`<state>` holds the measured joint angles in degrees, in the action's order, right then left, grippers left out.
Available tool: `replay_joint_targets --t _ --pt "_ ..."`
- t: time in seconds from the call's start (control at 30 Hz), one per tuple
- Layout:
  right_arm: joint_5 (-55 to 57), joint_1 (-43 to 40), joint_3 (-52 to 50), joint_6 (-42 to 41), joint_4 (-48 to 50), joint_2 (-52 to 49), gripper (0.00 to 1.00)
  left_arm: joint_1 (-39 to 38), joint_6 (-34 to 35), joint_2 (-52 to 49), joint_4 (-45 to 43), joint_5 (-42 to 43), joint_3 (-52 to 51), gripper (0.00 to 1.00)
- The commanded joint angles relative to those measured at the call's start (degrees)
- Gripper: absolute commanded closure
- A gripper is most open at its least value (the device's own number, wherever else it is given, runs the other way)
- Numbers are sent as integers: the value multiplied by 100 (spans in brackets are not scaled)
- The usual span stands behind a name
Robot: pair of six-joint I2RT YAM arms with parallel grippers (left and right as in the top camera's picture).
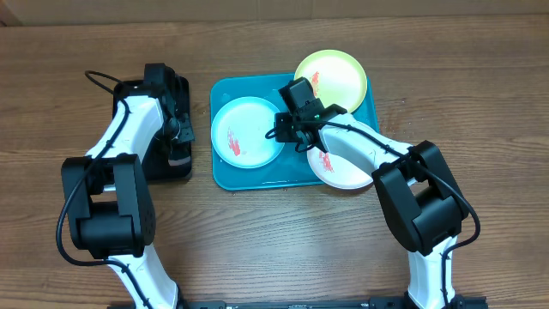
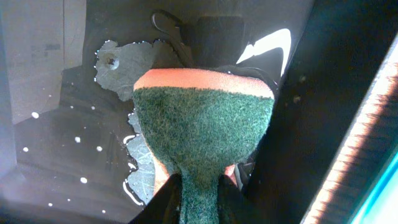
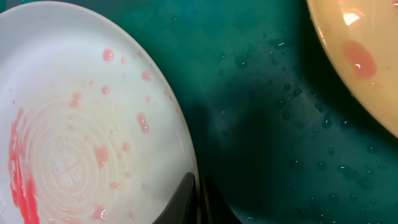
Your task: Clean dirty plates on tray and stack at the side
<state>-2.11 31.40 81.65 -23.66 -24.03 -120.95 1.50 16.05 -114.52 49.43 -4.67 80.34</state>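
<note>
A wooden worktop (image 1: 283,249) with a brown grain fills the overhead view out to every edge. On its left half, nearer the far edge than the near one, lies a small black tray (image 1: 157,170), its long sides running from far to near. Seen close in the left wrist view, the tray's dark floor holds a shallow, ragged-edged puddle of water (image 2: 124,68) and scattered pale droplets (image 2: 35,115). Above that wet floor sits a sponge (image 2: 202,134), its coarse green scouring face towards the camera and a thin orange layer along its top edge
</note>
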Motion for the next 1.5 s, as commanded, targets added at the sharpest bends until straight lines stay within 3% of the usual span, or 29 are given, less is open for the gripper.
replay_joint_targets --t 0.0,0.07,0.33,0.8,0.97,1.17,1.47 --pt "-50 37 -31 114 39 35 96 -2 -83 -50 -131 131 -223 83" --pt "-50 37 -31 114 42 35 96 -2 -83 -50 -197 111 -319 96" --pt "-50 0 -31 -48 39 35 96 -11 -79 90 66 111 -37 96" --pt "-1038 -503 -31 -190 -46 35 96 -262 -407 638 1709 229 2033 96" --pt "-1211 -636 -31 -306 -157 35 96 -890 -358 601 1552 468 2127 96" --pt "-1189 -636 -31 -494 -177 35 96 -1554 313 247 946 380 1773 96" --pt "-1189 -636 -31 -490 -199 35 96 -1840 962 -883 748 129 1639 96"
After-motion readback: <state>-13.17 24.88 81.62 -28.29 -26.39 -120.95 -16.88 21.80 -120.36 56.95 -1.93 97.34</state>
